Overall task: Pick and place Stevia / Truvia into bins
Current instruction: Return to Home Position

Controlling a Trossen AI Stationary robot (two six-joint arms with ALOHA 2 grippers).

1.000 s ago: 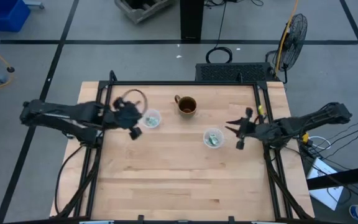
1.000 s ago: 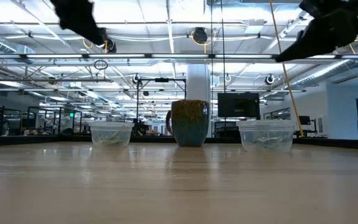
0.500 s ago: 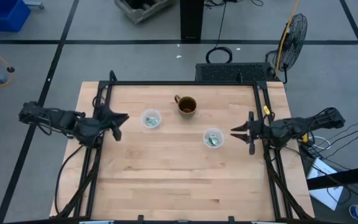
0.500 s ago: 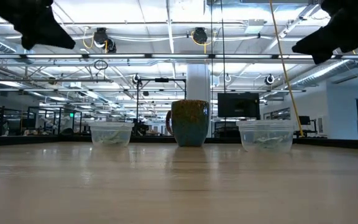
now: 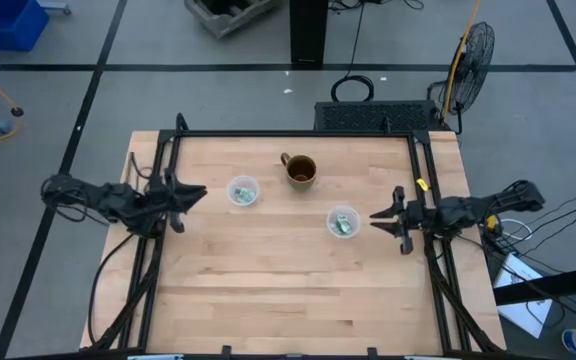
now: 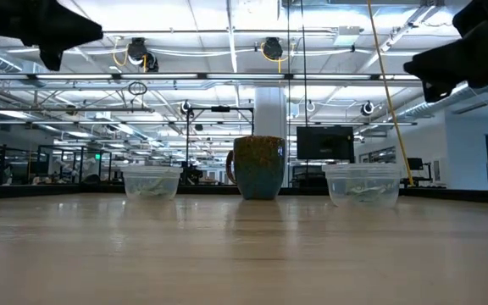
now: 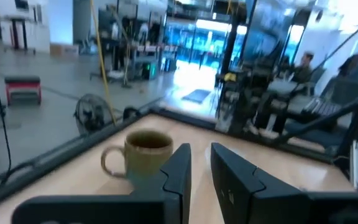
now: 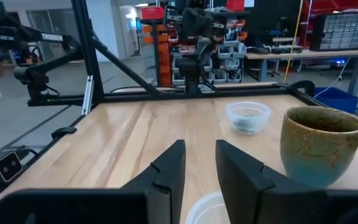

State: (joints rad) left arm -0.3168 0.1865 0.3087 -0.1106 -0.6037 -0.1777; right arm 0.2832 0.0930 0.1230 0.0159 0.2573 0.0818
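Two clear cups stand on the wooden table. The left cup [image 5: 243, 191] [image 6: 151, 182] [image 8: 248, 117] and the right cup [image 5: 343, 222] [image 6: 362, 185] each hold pale green and white Stevia packets [image 5: 345, 225] lying inside on the bottom. My left gripper [image 5: 193, 195] [image 7: 201, 155] hovers near the table's left edge, left of the left cup, open by a narrow gap and empty. My right gripper [image 5: 380, 220] [image 8: 199, 155] hovers just right of the right cup, open by a narrow gap and empty. No packet shows on the bare table.
A brown mug [image 5: 300, 170] [image 6: 259, 167] [image 8: 321, 146] with a handle stands between the cups, toward the far edge. A black frame [image 5: 298, 134] rails the table's far, left and right sides. The near half of the tabletop [image 5: 288, 290] is bare wood. A person [image 7: 298, 68] sits beyond the table.
My left gripper has drawn back from above the left cup toward the table's left edge, its arm folding in. My right gripper has eased toward the right edge. The cups, packets and mug have not moved.
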